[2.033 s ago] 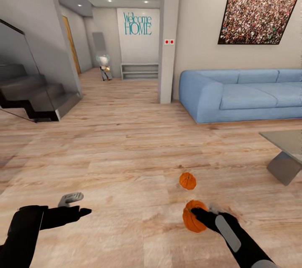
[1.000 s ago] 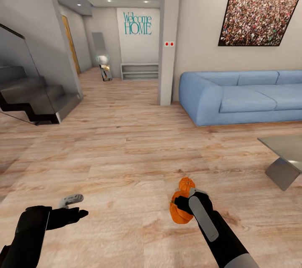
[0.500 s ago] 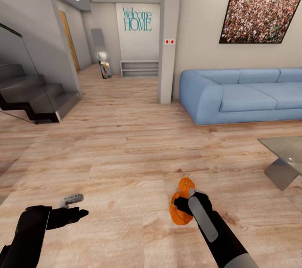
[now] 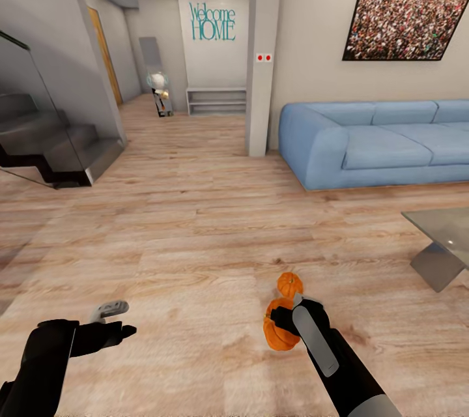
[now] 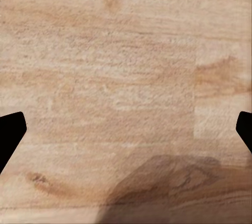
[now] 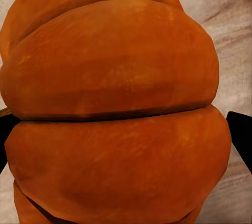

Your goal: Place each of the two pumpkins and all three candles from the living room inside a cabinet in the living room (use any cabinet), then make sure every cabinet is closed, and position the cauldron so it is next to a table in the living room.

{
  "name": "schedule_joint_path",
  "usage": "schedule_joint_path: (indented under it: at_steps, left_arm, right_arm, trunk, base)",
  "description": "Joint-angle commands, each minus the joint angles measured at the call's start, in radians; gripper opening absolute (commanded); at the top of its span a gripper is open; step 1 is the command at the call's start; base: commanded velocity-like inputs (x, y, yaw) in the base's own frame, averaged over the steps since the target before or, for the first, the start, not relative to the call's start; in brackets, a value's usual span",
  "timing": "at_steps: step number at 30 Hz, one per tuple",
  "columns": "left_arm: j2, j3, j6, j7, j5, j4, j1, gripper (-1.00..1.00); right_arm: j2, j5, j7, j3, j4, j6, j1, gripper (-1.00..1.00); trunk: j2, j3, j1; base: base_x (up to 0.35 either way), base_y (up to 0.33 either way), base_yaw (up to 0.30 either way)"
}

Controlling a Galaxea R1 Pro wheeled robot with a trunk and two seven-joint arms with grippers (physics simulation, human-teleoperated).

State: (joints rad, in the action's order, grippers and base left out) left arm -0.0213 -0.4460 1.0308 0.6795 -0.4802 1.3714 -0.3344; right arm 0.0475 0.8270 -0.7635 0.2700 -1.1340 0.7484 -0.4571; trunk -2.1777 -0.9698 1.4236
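Note:
An orange ribbed pumpkin point(image 4: 276, 333) is low near the wooden floor with my right gripper point(image 4: 286, 322) shut on it. In the right wrist view this pumpkin point(image 6: 115, 113) bulges between the two dark fingertips point(image 6: 242, 135). The second pumpkin point(image 4: 289, 284) sits on the floor just beyond it, very close. My left gripper point(image 4: 122, 319) hangs open over bare floor at the lower left, and its fingertips point(image 5: 9, 132) stand wide apart with nothing between them. The table point(image 4: 444, 229), grey with an angled leg, shows its corner at the right edge.
A blue sofa point(image 4: 384, 143) runs along the right wall under a framed picture. A pillar point(image 4: 262, 52) stands ahead, dark stairs point(image 4: 52, 143) at the left, and a low grey shelf point(image 4: 216, 101) sits down the hallway. Wooden floor point(image 4: 182, 234) lies open ahead.
My right arm swung left with the pumpkin, bringing it close to the second pumpkin. The left arm barely moved. The head view shifted slightly.

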Motion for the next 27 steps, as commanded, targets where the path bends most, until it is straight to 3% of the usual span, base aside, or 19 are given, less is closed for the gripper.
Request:
schedule_joint_path:
  at_steps: [1,7,14,27]
  left_arm:
    - [0.0,0.0,0.0,0.0,0.0,0.0,0.0,1.0]
    - [-0.002,0.0,0.0,0.0,0.001,-0.001,0.0,1.0]
    - [-0.002,0.0,0.0,0.0,0.002,-0.003,0.0,1.0]
    - [-0.002,-0.001,0.0,-0.001,0.002,-0.005,0.0,1.0]
  right_arm:
    - [0.0,0.0,0.002,0.0,0.0,-0.001,0.0,-1.0]
    - [0.0,-0.004,0.003,0.003,-0.001,-0.003,0.0,-1.0]
    - [0.0,-0.006,0.003,0.057,-0.002,-0.006,0.0,-1.0]
    - [0.0,-0.005,0.003,0.063,-0.002,-0.007,0.0,-1.0]
  trunk:
    - [0.0,-0.002,0.0]
    - [0.0,-0.01,0.0]
    - [0.0,-0.011,0.0]
    - [0.0,-0.011,0.0]
  base:
    - [0.0,0.076,0.0]
    - [0.0,0.215,0.007]
    - [0.051,0.278,0.002]
    - [0.271,0.126,0.0]
